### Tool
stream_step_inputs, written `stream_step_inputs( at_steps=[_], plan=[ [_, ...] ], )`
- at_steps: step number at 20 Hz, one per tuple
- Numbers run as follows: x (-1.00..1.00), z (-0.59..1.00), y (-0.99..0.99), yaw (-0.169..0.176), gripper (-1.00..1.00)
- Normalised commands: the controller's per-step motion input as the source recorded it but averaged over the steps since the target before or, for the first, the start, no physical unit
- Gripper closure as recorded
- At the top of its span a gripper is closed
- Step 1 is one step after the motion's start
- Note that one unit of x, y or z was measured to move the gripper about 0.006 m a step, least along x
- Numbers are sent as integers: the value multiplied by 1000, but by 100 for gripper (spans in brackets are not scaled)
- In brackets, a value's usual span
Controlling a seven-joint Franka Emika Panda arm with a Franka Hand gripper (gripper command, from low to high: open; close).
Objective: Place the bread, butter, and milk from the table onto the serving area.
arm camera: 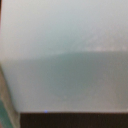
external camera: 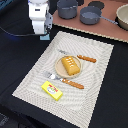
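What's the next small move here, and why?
Probably lift the pale blue milk carton toward the cream striped placemat. The orange-brown bread loaf and flat yellow butter box are already on the mat. The carton is just off its corner under the white gripper, filling the wrist view. Grip unclear.

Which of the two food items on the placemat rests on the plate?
The bread, the orange-brown loaf, lies on the round tan plate. The butter, a flat yellow box, lies directly on the placemat, nearer its front edge.
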Motion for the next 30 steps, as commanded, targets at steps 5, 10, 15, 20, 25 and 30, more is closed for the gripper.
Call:
stream_step_inputs(
  at_steps=[5, 10, 15, 20, 25, 30],
  plan=[
    [237, 970, 45, -43, 100],
    [738, 990, 77, -27, 100],
    [1000, 638, 0, 0, 100],
    [1000, 494, 0, 0, 100],
    [1000, 470, 0, 0, 100],
    [1000, 425, 0, 0, 100]
  ],
)
